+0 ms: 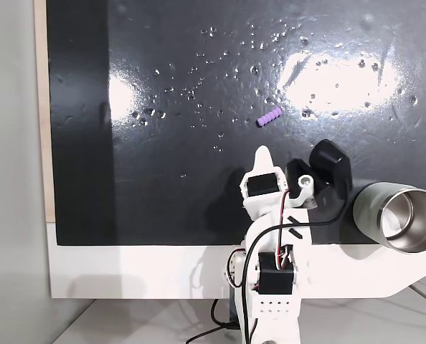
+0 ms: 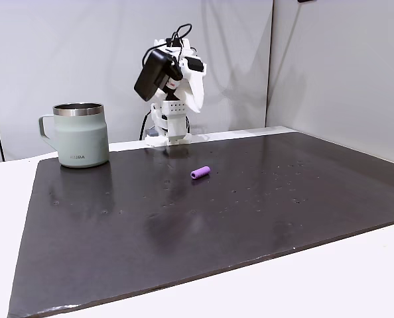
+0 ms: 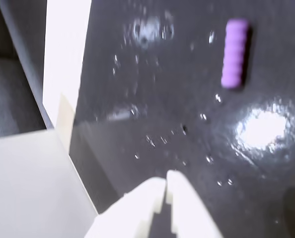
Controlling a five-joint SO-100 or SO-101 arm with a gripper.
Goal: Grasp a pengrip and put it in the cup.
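Pengrip (image 3: 235, 53): purple ribbed tube, laid flat on the black mat (image 1: 199, 179), well apart from the jaws, ahead and right in the wrist view. Gripper (image 3: 166, 182): white fingertips pressed together, nothing held. Cup (image 2: 81, 134): upright at mat edge.

In a fixed view, pengrip (image 2: 200, 173) lies on mat (image 2: 250, 218), right of cup (image 2: 81, 136).

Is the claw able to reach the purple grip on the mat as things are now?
Probably yes. The purple grip lies alone on the dark mat, with nothing between it and the claw, which looks shut and raised near the arm's base.
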